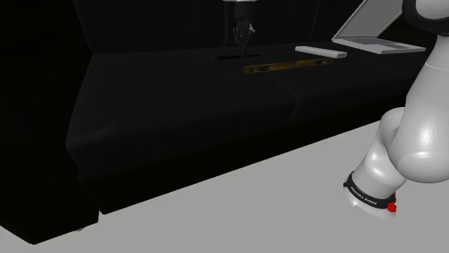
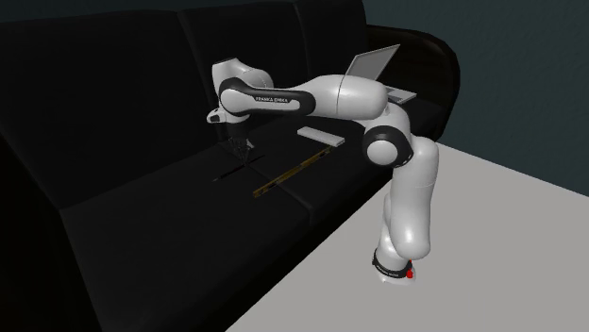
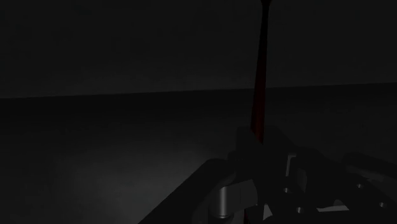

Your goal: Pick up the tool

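My black gripper hangs over the seat of a black sofa, close to its backrest. It is shut on a slender dark tool with a dull red shaft that sticks out beyond the fingers. In the second exterior view the gripper points down and the tool hangs from it just above the cushion, over a thin dark streak on the seat. In the wrist view the gripper is dim, with the tool running straight away from it.
A long yellowish-brown spirit level lies on the seat beside the gripper, across the gap between two cushions. A flat white bar and an open laptop rest further along the sofa. Grey floor lies in front.
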